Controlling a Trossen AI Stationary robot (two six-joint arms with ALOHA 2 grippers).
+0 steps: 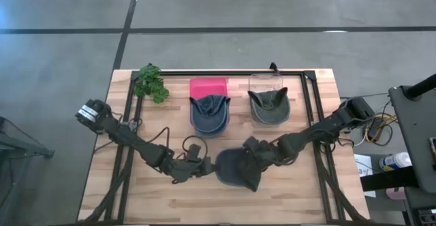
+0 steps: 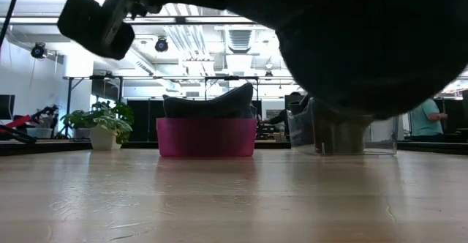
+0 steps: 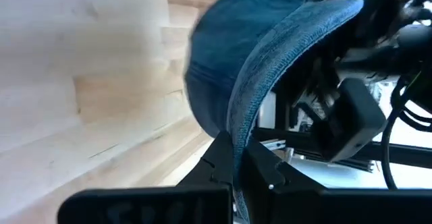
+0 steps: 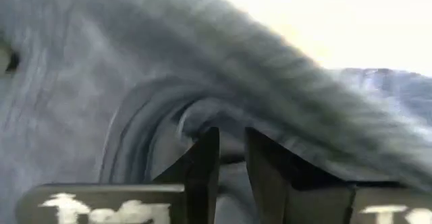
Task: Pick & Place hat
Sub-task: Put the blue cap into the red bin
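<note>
A dark blue denim hat [image 1: 237, 171] hangs above the table's near middle between both grippers, and the low view shows it [image 2: 365, 45] clear of the wood. My left gripper [image 1: 208, 166] is shut on its left side. My right gripper [image 1: 254, 149] is part open at its far right side. A second blue hat [image 1: 209, 111] rests partly on a pink bin [image 1: 208, 88]. A grey hat [image 1: 269, 107] rests against a clear bin [image 1: 267, 83]. My left gripper pinches the hat's stitched brim edge [image 3: 241, 126] between its two fingers, which come nearly level from the table's left. The brim runs up and away from the fingers, and the hat is clear of the table. My right gripper is part open at the hat's crown, slanting down from the table's far right.
A potted plant [image 1: 151, 83] stands at the far left corner. A black frame [image 1: 306, 73] runs along the table's far and side edges. Bare wood [image 1: 163, 199] lies along the near edge under the hat.
</note>
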